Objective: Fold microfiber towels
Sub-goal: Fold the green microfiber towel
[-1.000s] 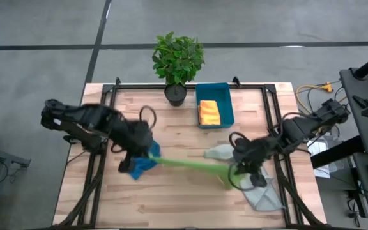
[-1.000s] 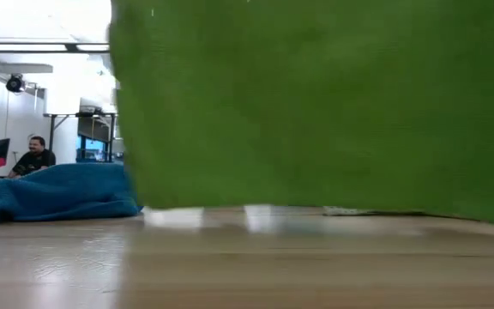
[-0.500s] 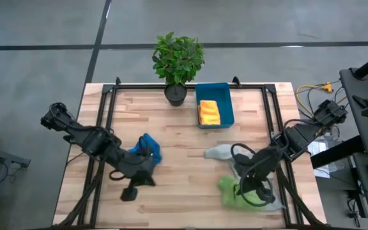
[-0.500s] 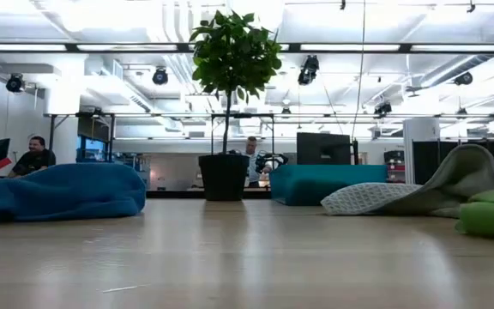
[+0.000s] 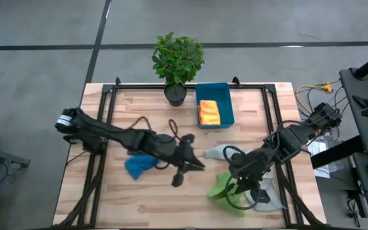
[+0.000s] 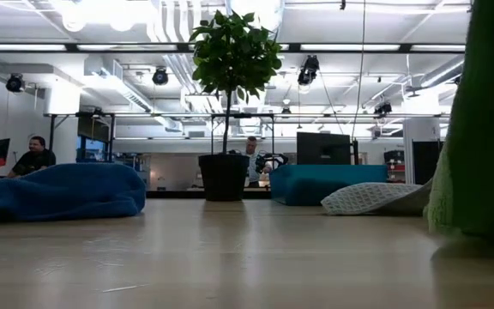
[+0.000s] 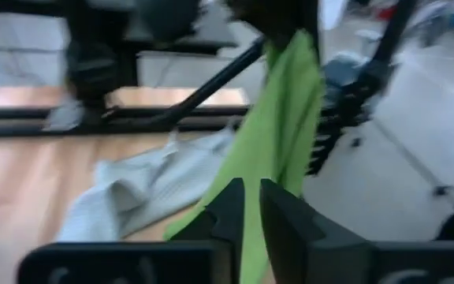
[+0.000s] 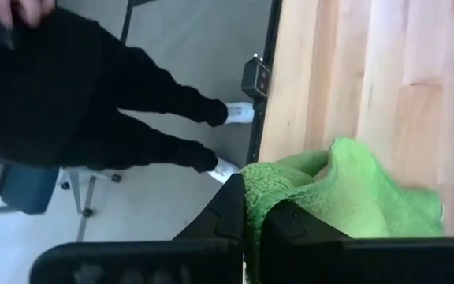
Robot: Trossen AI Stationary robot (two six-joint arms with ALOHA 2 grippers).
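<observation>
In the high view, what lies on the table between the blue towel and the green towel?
Only bare wood of the table; the left gripper hangs above that stretch between the blue towel and green towel.

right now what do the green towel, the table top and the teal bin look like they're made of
Green towel: soft fuzzy cloth, probably microfiber; its nap shows and it drapes limply from the right end effector.
Table top: pale wood planks with visible seams and grain, faintly glossy in the low view.
Teal bin: looks like smooth rigid plastic, judging by its thin straight walls.

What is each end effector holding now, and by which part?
Right end effector holds the lime green towel by its edge. Left end effector holds nothing.
</observation>
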